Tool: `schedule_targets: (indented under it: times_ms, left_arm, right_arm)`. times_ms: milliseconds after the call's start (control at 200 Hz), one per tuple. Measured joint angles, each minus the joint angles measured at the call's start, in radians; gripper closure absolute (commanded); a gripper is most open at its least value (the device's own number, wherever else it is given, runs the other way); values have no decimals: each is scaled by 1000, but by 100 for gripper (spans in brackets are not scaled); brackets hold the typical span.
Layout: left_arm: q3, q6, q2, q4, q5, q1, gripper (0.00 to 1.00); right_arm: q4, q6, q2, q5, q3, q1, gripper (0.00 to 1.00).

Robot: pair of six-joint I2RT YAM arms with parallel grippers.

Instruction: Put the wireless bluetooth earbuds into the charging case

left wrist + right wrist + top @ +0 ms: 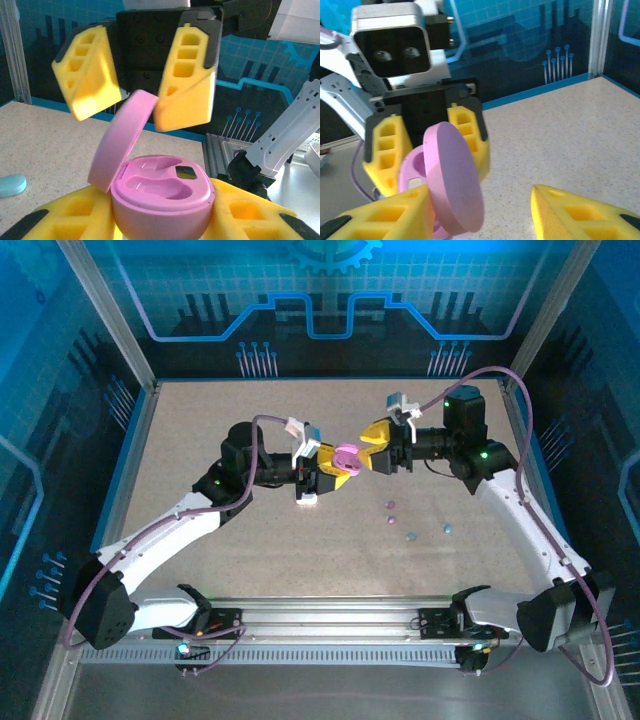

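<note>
The pink charging case hangs above the table's middle, its base clamped between the yellow fingers of my left gripper. Its lid stands swung up, and both sockets inside are empty. My right gripper faces it from the right, open. In the right wrist view the lid lies against that gripper's left finger, far from the other finger. Small earbuds lie on the table to the right: two purple and two teal.
A white object lies on the table just under my left gripper. A light teal case rests on the table at the left of the left wrist view. The metal rail runs along the near edge.
</note>
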Motion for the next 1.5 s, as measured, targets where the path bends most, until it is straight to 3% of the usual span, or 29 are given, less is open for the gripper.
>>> schedule_targets:
  times_ms: [325,695,790,1101,1501]
  left_arm:
    - [-24,-69,25,100,19,0,71]
    - [-40,-101,47,158,33,-4,67]
    - [-40,-100,47,158,34,-4,62]
    - [-40,-98,61,151,37,-10,41]
    - [-40,-101,81,149,37,-13,38]
  right_arm:
    - [39,-60,-36,114,-30,51,54]
    - [-5,-125,-11,110,-6,74,78]
    - [-21,-135,-11,105,1,75,84]
    - [-34,-142,-9,110,4,76,87]
    - [-34,-158,-9,151,4,89,86]
